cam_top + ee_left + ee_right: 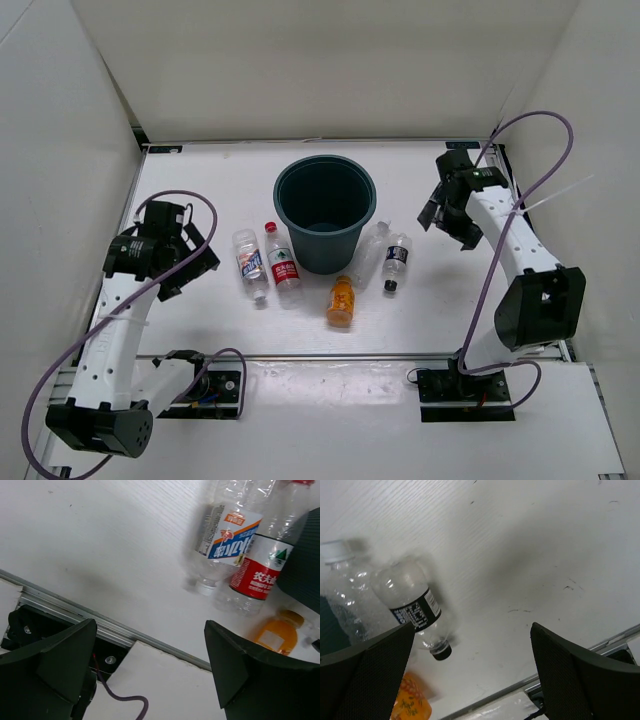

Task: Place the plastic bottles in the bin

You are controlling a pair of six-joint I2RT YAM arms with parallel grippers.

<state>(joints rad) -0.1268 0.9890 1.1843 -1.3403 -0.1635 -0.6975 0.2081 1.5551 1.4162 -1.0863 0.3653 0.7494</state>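
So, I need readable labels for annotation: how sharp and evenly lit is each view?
Top external: sharp, evenly lit, only soft shadow beside the bin. Left wrist: the blue-white label and red label read clearly, slightly soft. Right wrist: the dark-label bottle is blurred, with a broad grey shadow across the table.

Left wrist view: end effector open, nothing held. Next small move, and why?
Probably slide the left end effector toward the clear plastic bottle with the blue-white label. It lies flat, nearest that arm, outside the dark teal round plastic bin, and the jaws stand open and empty.
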